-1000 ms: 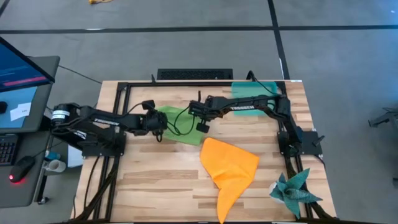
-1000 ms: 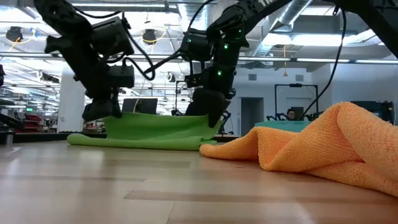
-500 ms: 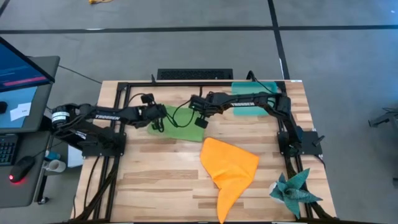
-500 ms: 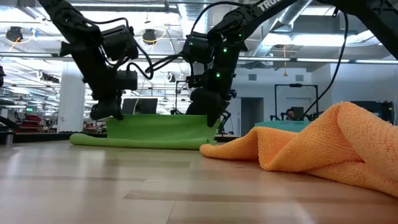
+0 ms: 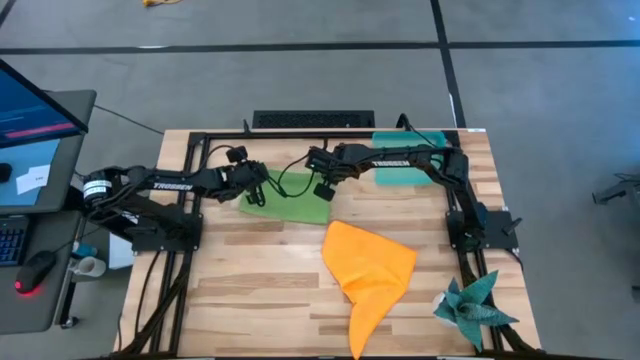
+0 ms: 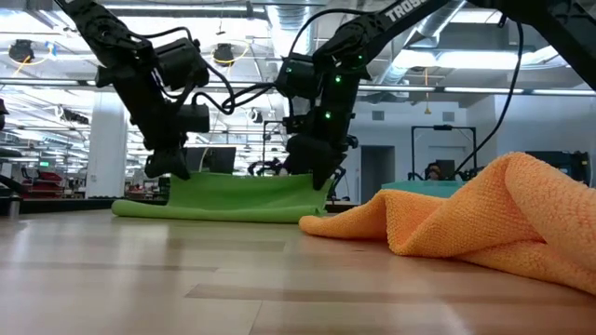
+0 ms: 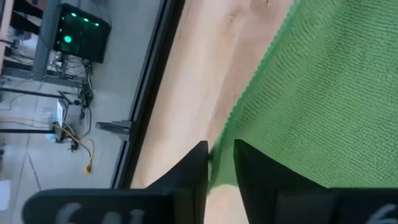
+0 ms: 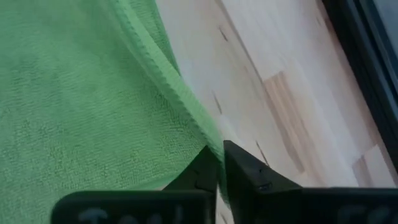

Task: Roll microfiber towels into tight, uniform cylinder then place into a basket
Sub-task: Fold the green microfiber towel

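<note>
On our table (image 5: 250,290) we count three towels: the green and teal towels near the back, the orange towel (image 5: 370,268) in front. One teal spiky cloth (image 5: 472,305) sits at the corner. Our left pincer (image 7: 217,165) and right pincer (image 8: 219,163) each pinch the green towel's edge, jaws narrow.

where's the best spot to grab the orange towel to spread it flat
Probably the orange towel is best pinched at its pointed corner nearest the table's front edge, coming straight down from above. The cloth lies crumpled in a rough triangle narrowing to that tip, which sits thin against the wooden table, away from the bunched folds.
</note>
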